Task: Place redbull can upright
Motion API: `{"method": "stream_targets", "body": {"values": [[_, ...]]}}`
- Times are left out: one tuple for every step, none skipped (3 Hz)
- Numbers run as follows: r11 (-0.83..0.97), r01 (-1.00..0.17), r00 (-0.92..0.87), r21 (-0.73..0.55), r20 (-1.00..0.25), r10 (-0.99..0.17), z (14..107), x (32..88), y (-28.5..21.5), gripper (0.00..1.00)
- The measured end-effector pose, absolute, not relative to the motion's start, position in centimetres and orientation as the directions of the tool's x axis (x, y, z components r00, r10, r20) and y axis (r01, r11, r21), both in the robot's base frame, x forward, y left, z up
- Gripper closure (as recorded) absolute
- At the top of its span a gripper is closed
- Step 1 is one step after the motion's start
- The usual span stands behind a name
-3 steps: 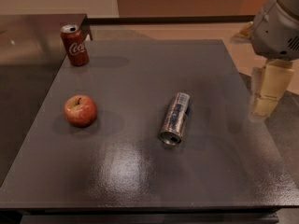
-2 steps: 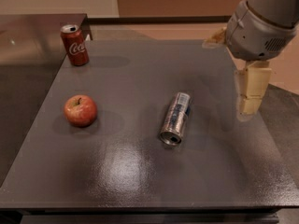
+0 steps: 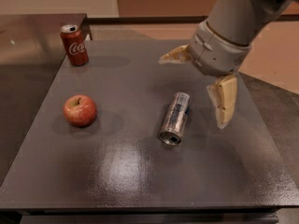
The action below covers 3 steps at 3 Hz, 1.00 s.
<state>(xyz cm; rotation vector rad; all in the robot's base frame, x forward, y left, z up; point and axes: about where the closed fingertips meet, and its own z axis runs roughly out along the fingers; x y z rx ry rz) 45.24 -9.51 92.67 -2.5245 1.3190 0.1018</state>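
Note:
The redbull can point(image 3: 175, 118) is slim and silver-blue. It lies on its side near the middle of the dark grey table point(image 3: 140, 171), with one end toward the camera. My gripper point(image 3: 192, 93) hangs above the table just right of and behind the can, not touching it. It is open, with its cream fingers spread wide: one fingertip point(image 3: 223, 120) points down to the right of the can, and the other finger point(image 3: 172, 57) points left behind it. The gripper holds nothing.
A red Coca-Cola can point(image 3: 74, 45) stands upright at the table's back left corner. A red apple point(image 3: 80, 110) sits on the left side. A lower dark counter point(image 3: 23, 55) adjoins on the left. The table's right edge runs past the gripper.
The arm and gripper have moved left from the table's right edge toward the lying can. The can, the apple and the Coca-Cola can have not moved.

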Motion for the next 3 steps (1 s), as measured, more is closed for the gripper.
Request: {"method": "stream_targets", "body": {"values": [[-0.699, -0.682, 0.731, -0.213, -0.172, -0.660, 90.3, 44.6, -7.4, 0.00], [-0.805, -0.567, 0.823, -0.175, -0.132, -0.552, 88.0, 43.9, -6.4, 0.00], [-0.862, -0.489, 0.872, -0.133, -0.093, -0.480, 85.9, 43.3, -6.4, 0.00]]}}
